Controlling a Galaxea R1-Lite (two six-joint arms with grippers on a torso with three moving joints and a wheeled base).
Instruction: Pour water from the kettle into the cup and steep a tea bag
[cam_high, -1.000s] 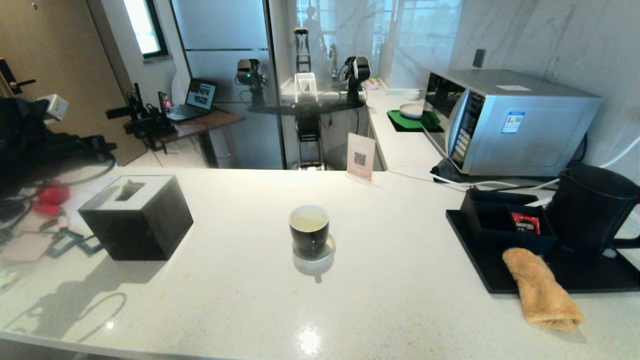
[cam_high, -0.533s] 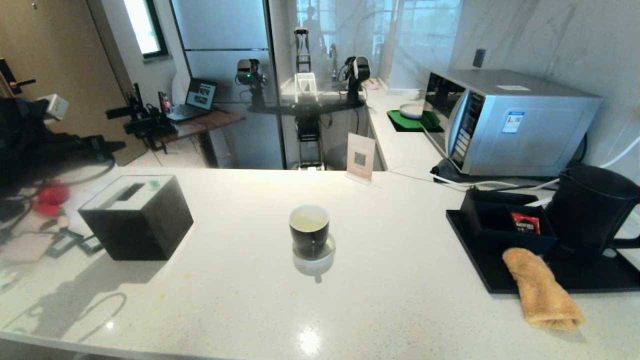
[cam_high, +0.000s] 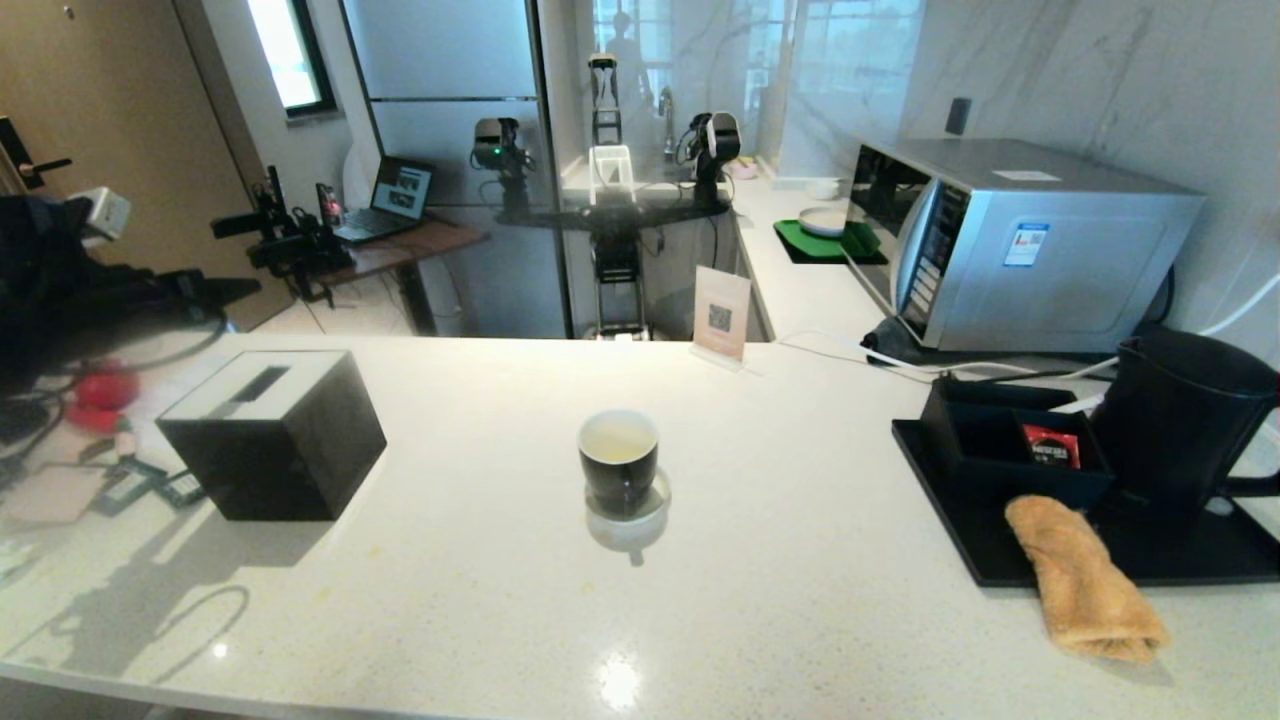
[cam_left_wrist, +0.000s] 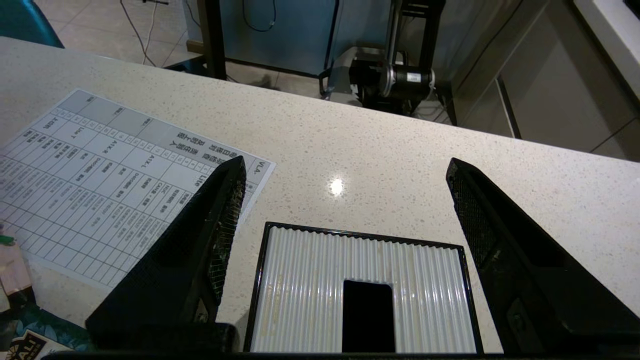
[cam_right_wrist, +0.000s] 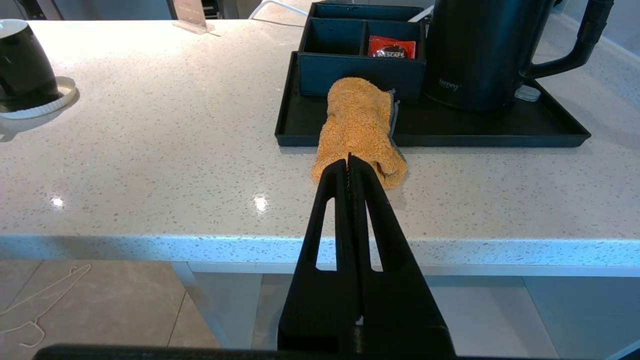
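A small handleless cup, glossy black outside and white inside, stands upright on a white ribbed coaster at mid-counter, holding pale yellowish water. Well to the right of the cup, a tall matte black kettle stands upright on a black tray, its loop handle pointing away from the cup.

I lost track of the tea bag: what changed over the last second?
The grey-green fabric tea bag that sat at the slot of the black square-topped box is gone from view; the left claw stands open above that slot. The glossy black cup, matte black kettle and shut right claw stayed put.
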